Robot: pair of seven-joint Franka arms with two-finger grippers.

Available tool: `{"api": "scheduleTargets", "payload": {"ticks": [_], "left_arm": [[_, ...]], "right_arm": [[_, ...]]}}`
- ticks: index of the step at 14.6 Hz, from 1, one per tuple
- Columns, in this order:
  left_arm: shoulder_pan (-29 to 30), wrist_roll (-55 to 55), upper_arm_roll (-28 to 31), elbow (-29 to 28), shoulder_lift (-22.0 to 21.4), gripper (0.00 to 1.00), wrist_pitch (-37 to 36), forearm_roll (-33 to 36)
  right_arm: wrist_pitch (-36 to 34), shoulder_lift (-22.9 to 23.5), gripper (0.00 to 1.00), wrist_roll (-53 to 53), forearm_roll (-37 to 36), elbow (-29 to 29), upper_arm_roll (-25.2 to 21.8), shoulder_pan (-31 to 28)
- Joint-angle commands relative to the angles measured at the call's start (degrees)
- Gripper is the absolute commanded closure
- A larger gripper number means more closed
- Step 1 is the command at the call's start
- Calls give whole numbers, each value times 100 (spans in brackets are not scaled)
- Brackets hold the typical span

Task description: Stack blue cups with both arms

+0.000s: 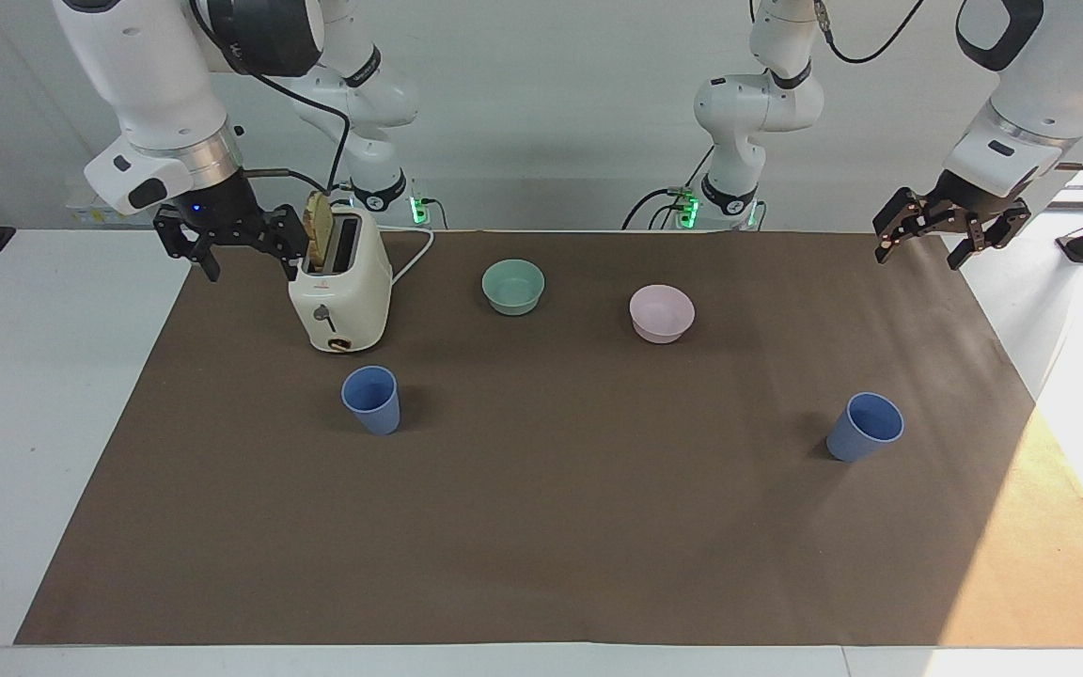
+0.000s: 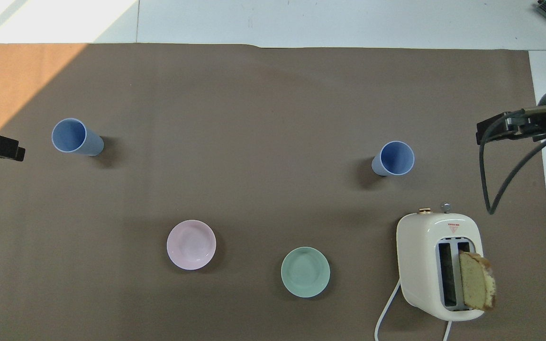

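Above, we see both blue cups standing apart mid-worktop; left gripper and right gripper hang released over opposite edges.

A white tabletop carries a brown mat. On the mat stand two blue cups, well apart, plus a teal bowl, a pink bowl and a cream toaster nearer the robots.
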Motion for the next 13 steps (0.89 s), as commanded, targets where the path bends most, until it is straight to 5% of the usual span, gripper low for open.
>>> {"api": "scheduleTargets", "payload": {"ticks": [1,13], "left_arm": [[-21,-18,10,17,-45,0,-95,65],[-47,-88,18,17,-45,0,-104,65]], "right_arm": [[93,-88,0,67,77,-120,6,-33],[93,-88,0,67,77,-120,6,-33]]}}
